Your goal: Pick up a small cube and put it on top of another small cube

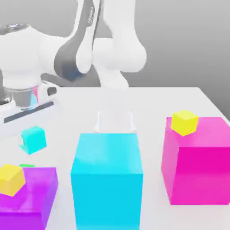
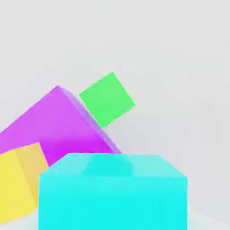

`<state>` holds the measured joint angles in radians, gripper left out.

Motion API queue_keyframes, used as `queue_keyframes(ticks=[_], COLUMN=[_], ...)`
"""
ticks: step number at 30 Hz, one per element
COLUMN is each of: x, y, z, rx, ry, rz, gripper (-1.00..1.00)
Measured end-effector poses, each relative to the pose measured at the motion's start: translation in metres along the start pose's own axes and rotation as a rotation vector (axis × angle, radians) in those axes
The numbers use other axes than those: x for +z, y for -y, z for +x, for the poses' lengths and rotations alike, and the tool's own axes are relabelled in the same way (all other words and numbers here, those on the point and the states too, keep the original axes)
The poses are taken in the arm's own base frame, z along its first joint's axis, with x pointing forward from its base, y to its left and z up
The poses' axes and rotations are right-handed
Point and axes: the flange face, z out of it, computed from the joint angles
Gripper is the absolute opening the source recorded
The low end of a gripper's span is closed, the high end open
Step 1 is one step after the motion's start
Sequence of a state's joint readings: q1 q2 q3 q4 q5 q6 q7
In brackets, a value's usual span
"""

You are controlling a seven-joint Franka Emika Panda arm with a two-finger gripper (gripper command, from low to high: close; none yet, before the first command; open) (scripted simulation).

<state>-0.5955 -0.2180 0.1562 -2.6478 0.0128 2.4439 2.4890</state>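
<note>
1. The teal cube [image 1: 33, 138] is hanging clear of the table [image 1: 170, 96], pinched between the fingers of the gripper [image 1: 31, 129]. The fingers are pressing in on its sides. In the hand view it is sitting right up against the camera.
2. Judging by this, the carry is the step in hand: the cube is lifted and is travelling to a partner, and nothing is stacked yet.
3. A green cube [image 2: 107, 99] is lying on the table below and just beyond the fingers. It is the only small cube resting at table level, so it is looking like the likely base, though that is a guess.
4. The next move is asking for the teal cube to be centred squarely over the chosen cube, lowered until the faces are meeting flat, and only then let go. The base is small, so an offset is likely to tip the stack.
5. A purple block [image 1: 31, 193] is standing close under the fingers, beside the green cube, with a yellow cube [image 1: 11, 179] on top.
6. Well away from the fingers, a cyan block [image 1: 108, 179] and a magenta block [image 1: 197, 166] are standing on the table; the magenta one is carrying a second yellow cube [image 1: 184, 122].
7. The table is plain, pale and flat, and the backdrop is an even grey.
</note>
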Motion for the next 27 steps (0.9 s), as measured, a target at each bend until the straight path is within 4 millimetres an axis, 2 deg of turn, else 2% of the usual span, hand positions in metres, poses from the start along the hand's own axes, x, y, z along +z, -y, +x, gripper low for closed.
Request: queue_keyframes(ticks=[5,9,13,17,19,21,22,27], x=[-0.046,-0.081,-0.113,-0.142,-0.130,-0.105,-0.092,-0.092], y=[-0.087,-0.167,-0.253,-0.340,-0.358,-0.364,-0.365,-0.365], z=[-0.047,-0.066,-0.065,-0.043,-0.038,-0.036,-0.035,-0.035], rx=[-0.199,-0.366,-0.540,-0.722,-0.761,-0.771,-0.772,-0.772], ry=[0.008,0.015,0.019,0.019,0.019,0.018,0.018,0.018], rz=[-0.001,-0.006,-0.013,-0.021,-0.023,-0.023,-0.023,-0.023], gripper=[-1.00,-1.00,-1.00,-1.00,-1.00,-1.00,1.00,1.00])
